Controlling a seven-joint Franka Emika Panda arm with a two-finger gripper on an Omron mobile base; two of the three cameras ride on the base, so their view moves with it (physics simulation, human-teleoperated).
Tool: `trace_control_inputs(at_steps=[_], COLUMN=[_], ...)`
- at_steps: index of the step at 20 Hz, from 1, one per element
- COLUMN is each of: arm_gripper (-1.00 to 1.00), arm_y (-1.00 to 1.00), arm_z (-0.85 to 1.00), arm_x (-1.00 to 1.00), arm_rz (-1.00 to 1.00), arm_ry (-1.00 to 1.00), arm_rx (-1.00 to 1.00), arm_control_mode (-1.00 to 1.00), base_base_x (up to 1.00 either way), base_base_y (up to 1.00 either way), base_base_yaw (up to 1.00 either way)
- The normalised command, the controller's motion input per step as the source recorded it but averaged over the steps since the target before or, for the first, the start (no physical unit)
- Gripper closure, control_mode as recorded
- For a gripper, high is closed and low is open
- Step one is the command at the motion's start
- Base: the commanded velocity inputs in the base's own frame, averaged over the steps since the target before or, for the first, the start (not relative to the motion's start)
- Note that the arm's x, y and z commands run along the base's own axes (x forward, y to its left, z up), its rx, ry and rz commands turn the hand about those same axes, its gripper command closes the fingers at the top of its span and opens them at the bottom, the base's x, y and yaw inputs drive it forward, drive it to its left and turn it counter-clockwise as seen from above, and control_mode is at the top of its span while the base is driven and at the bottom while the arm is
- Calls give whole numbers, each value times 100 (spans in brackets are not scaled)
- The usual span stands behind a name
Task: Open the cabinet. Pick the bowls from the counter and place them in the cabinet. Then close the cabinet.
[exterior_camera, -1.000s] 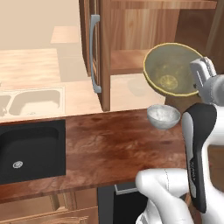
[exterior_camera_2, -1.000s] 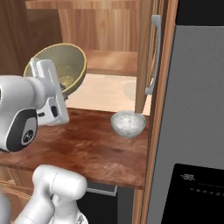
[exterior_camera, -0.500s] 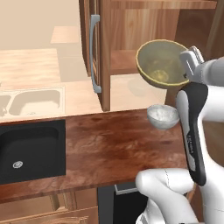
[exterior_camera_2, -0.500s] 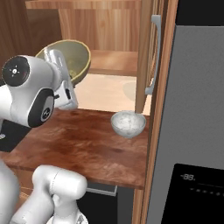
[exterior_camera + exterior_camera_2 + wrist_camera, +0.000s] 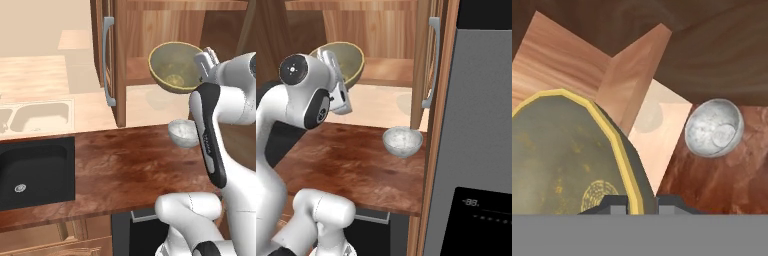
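The two-finger gripper is clamping the rim of the dull olive-yellow round bowl, apparently before the open brown wooden cabinet; the glossy white-grey bowl is sitting near the dark mottled counter's back edge.

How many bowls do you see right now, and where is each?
2. The olive-yellow bowl is gripped by its rim in the end effector, raised in front of the open cabinet. The white-grey bowl sits on the counter.
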Motion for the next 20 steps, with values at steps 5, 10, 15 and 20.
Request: trace_control_inputs(at_steps=[5,10,15,20], arm_gripper=[100,100,100,100], arm_y=[10,20,24,19], arm_z=[0,0,0,0], arm_x=[70,72,74,71], arm_rz=[0,0,1,4], arm_ry=[0,0,0,0], arm_rx=[0,0,0,3], arm_control_mode=[-100,-100,-100,-100], base_base_x=[0,0,0,0], base_base_y=[0,0,0,0], base_base_yaw=[0,0,0,0])
